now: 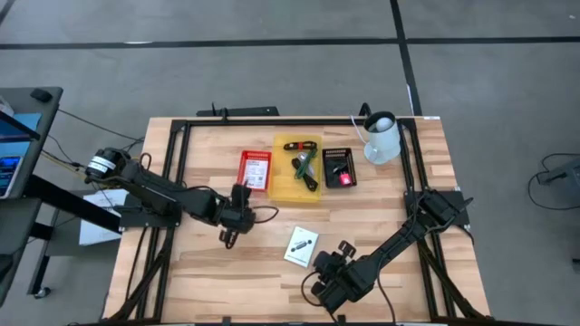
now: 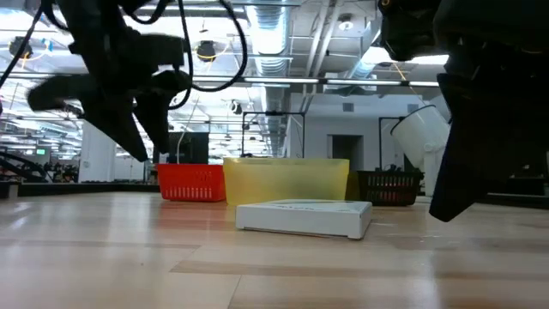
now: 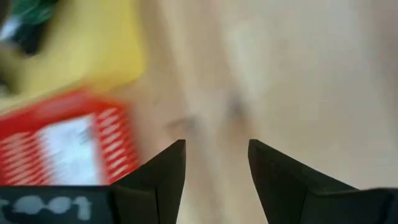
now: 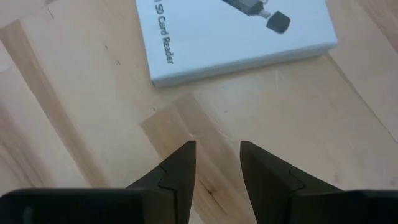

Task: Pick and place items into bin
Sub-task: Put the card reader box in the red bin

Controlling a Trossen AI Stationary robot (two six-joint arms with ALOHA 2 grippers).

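On the pale wooden table [image 1: 227, 290], three bins sit in a row: yellow plastic bin [image 1: 283, 186] holding green-and-black handled tools [image 1: 304, 168], red [image 1: 256, 170], black [image 1: 339, 167]. The flat white printed box [image 1: 301, 245] lies loose, evidently awaiting pickup. The right gripper [image 1: 337, 282] hovers beside it, fingers parted, empty; the left gripper [image 1: 231, 237] likewise.

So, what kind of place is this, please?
Probably a robotics lab or workshop hall: a wooden table with two mounted arms, exposed ceiling ducts overhead, and a bare concrete floor.
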